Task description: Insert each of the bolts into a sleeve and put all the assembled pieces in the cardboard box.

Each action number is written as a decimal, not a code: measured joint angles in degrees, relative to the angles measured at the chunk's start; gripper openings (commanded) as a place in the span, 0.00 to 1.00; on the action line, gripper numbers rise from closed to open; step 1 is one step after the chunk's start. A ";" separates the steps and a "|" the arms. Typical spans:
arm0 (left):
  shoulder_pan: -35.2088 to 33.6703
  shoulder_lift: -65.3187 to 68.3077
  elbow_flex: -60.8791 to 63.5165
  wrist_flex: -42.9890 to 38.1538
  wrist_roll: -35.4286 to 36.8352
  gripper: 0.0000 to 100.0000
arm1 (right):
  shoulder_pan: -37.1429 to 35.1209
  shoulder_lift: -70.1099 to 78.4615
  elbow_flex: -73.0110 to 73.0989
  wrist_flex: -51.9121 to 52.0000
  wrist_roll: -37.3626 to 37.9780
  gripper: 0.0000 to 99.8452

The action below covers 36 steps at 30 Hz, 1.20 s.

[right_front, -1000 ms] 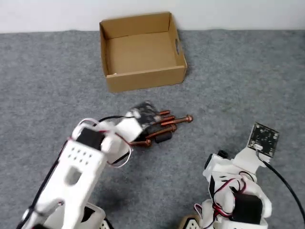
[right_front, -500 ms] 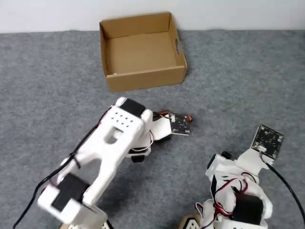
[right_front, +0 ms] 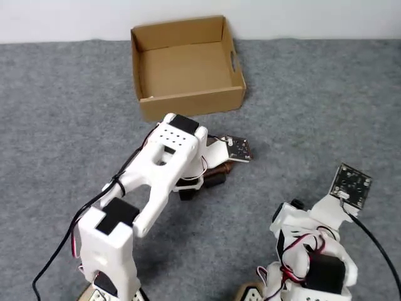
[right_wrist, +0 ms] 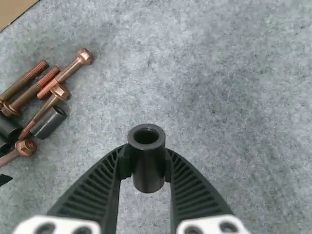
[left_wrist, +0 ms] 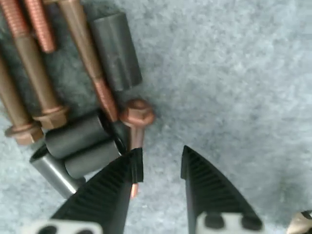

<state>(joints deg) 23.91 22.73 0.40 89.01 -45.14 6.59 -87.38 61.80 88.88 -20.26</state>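
Note:
Copper bolts (left_wrist: 29,83) and black sleeves (left_wrist: 116,51) lie in a loose pile on the grey carpet. My left gripper (left_wrist: 161,165) hangs open just above the pile's edge. One bolt (left_wrist: 137,116) has its hex head close ahead of the fingers, and its shaft runs under one finger (left_wrist: 117,190). My right gripper (right_wrist: 146,157) is shut on a black sleeve (right_wrist: 146,163), held upright with its bore facing the camera, over bare carpet away from the bolts (right_wrist: 51,83). In the high view the left arm (right_front: 166,163) covers the pile (right_front: 216,170), and the cardboard box (right_front: 188,103) stands empty beyond it.
The right arm (right_front: 310,251) sits at the near right of the table. Another loose sleeve (right_wrist: 48,122) lies by the bolts. Open grey carpet lies to the right of the pile and on both sides of the box.
The left arm has stretched out over the pile and turned its wrist, so its camera board now lies to the right of the bolts. The right arm has hardly moved.

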 measured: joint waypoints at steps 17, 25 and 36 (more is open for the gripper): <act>-0.18 9.05 -4.48 -3.96 0.00 0.04 | 0.00 0.09 0.00 0.00 0.00 0.01; 0.00 10.64 -4.31 -6.15 0.09 0.04 | 0.00 0.09 0.00 0.00 0.00 0.01; 0.53 9.85 -4.31 -1.05 -0.18 0.01 | 0.00 0.09 0.00 0.00 0.00 0.01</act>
<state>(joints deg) 24.44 32.57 -3.91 87.96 -45.32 6.59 -87.30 61.80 88.88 -20.26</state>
